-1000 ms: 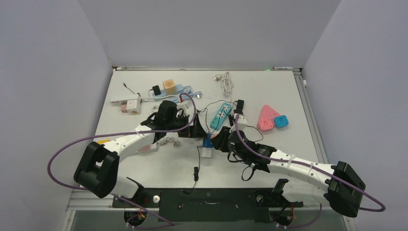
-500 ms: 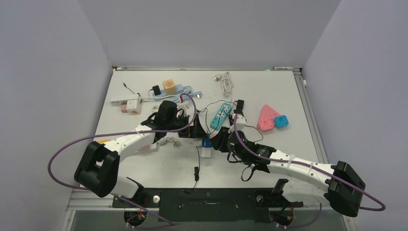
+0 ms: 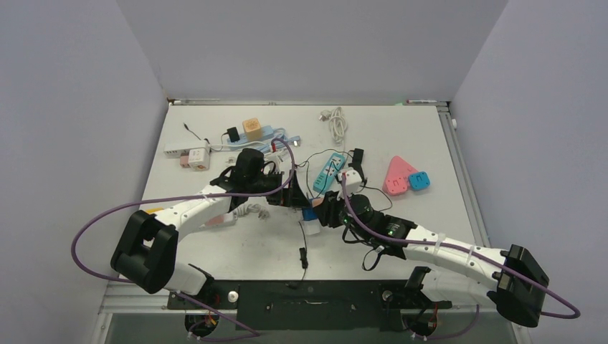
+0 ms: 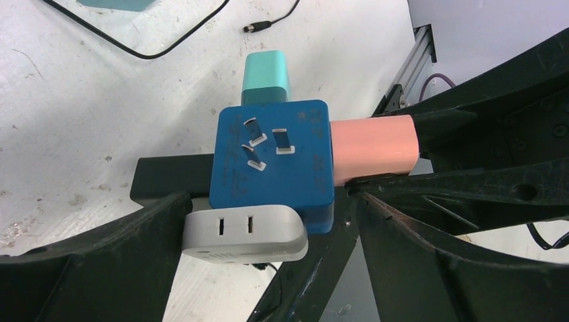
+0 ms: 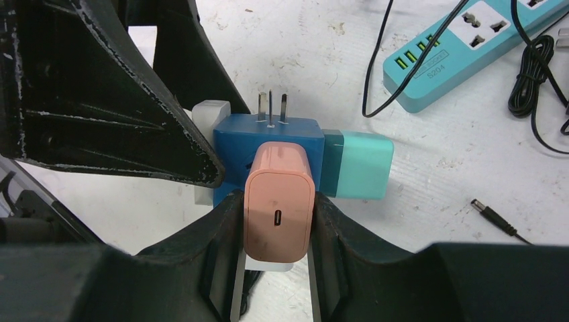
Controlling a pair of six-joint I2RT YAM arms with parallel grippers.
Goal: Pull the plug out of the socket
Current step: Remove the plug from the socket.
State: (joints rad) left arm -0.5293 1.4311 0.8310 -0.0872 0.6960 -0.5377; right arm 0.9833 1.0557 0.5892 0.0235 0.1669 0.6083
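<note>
Shift since earlier frames: the right arm has shifted slightly right in the top view, and the black cable connector (image 3: 302, 254) on the near table (image 4: 80, 100) has slid slightly right. The left fingers have eased in a touch.
Left gripper (image 4: 268, 200): I read the jaws as very wide, bracketing the socket block. One finger touches the white plug and the other touches the block's edge. I cannot tell whether they are actually clamping.
White plug (image 4: 245, 231): seated in the block's near face, with two slots showing on its end.
Socket block (image 4: 268, 181): a blue cube at mid-table between the two grippers. Its three metal prongs (image 4: 265, 142) face the left wrist camera.
Block markings: there is moulded print on the pronged face, too faint for me to read.
Teal plug (image 4: 266, 77): seated in the far face of the block.
Pink plug (image 5: 278, 181): still seated in the block's right-hand face, with an oval port showing on its end.
Right gripper (image 5: 277, 199): closed tight, one finger on each side of the pink plug.
Teal power strip (image 5: 463, 50): lying flat, well behind the block. It carries small print on its face that I cannot read reliably.
</note>
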